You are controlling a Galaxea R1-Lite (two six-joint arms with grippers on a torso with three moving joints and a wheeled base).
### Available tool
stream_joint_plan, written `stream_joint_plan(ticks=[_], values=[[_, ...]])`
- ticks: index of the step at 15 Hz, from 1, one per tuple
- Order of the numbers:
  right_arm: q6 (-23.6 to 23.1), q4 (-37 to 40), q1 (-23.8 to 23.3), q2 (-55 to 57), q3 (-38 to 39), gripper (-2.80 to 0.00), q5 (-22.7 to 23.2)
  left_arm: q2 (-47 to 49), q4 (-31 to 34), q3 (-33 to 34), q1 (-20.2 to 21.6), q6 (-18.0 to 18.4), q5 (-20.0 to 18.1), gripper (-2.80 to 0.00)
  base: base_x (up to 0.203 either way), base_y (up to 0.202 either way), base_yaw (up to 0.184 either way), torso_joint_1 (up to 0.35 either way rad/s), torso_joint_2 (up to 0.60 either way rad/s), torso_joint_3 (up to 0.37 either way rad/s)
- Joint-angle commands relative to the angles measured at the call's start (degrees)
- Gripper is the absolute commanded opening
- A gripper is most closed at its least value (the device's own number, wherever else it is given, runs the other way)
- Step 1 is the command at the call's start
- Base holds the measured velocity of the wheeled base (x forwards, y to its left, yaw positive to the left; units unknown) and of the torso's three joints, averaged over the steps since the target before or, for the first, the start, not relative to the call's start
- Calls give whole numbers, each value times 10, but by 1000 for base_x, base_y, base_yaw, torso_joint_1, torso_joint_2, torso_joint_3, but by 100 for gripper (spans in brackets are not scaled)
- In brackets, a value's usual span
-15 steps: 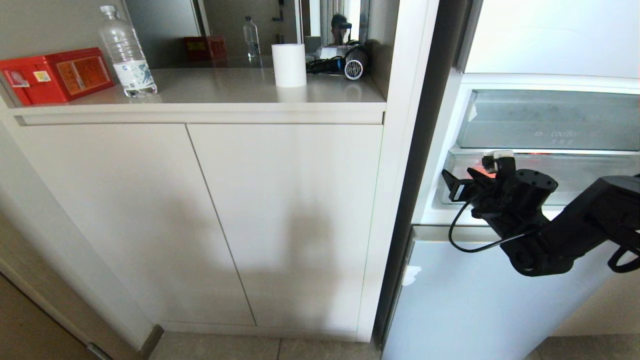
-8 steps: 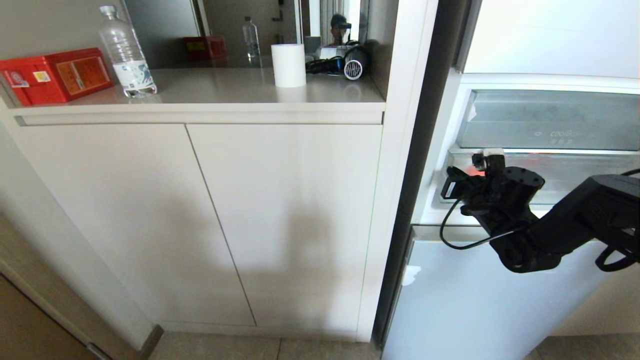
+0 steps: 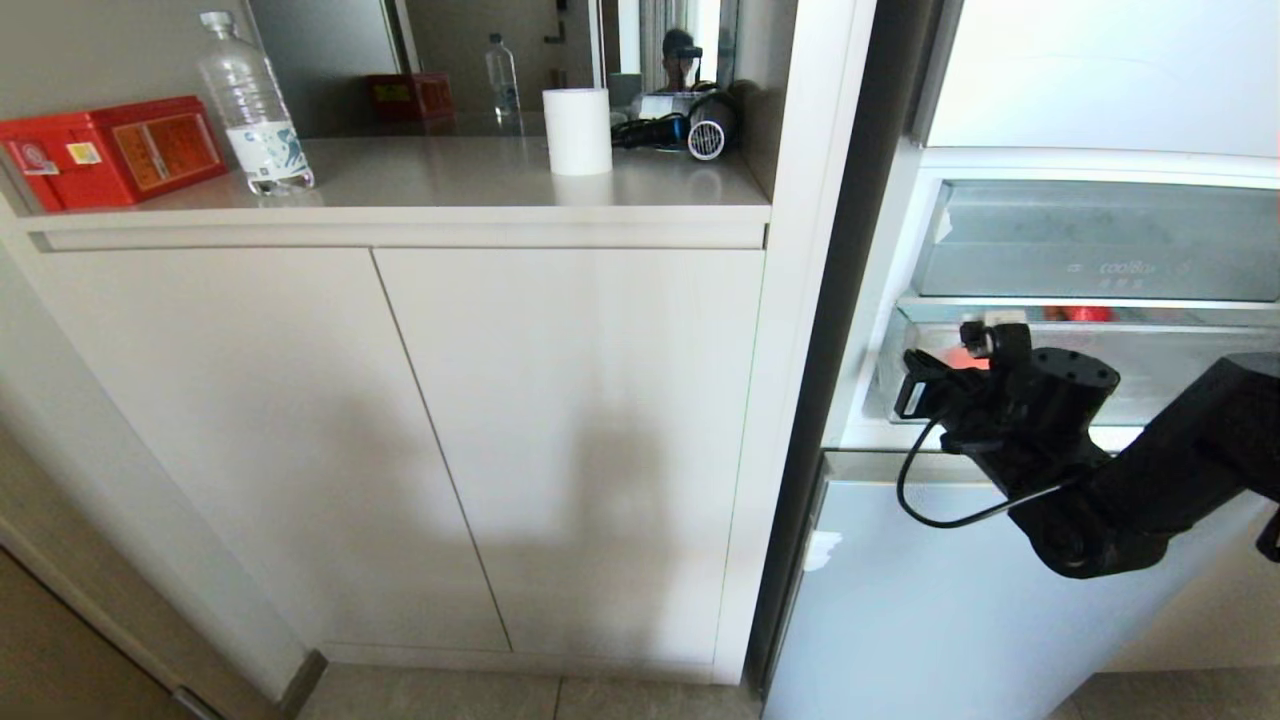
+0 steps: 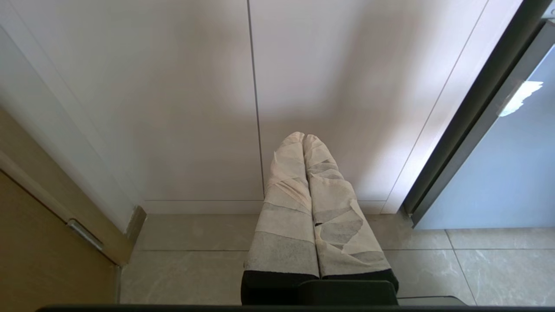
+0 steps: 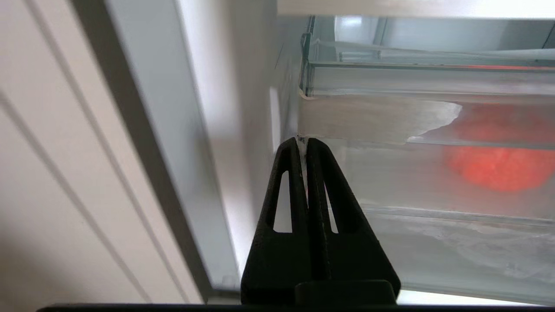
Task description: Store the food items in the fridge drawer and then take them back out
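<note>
Head view: the right gripper is moving at the fridge drawer front corner. Right wrist view: jaws are pinched together at the drawer's thin front edge, red fruit is seen blurred behind frosted plastic. Slipping off that thin edge is likely. Left wrist view: the left gripper is kept closed, idle.

From the right wrist camera the apple is only a red smear through the frosted front of the drawer, its outline blurred and its right side cut off by the right wrist view's edge. From the head camera it is just a bit of red above the drawer's front edge, to the right of the right gripper's fingers, too small to make out. That gripper's fingertips show there at its left end. The right arm runs off the head view's right edge. Whether the tips touch the drawer's corner or sit just beside it cannot be told. The left gripper is outside the head view entirely.
</note>
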Motion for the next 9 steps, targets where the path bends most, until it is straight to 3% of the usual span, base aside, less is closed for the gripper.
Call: stream_joint_plan(ticks=[1,5,6,9], values=[[1,-16,6,-61,81,-280,0,1,0,0,0,-1,0,-280,0,0,0,0,0,0],[2,-36,12,-136,209,-280,-2,1,1,0,0,0,0,-280,0,0,0,0,0,0],[1,-38,12,-150,233,0,-6,1,0,0,0,-1,0,-280,0,0,0,0,0,0],[17,-41,13,-206,315,0,-12,1,1,0,0,0,0,-280,0,0,0,0,0,0]])
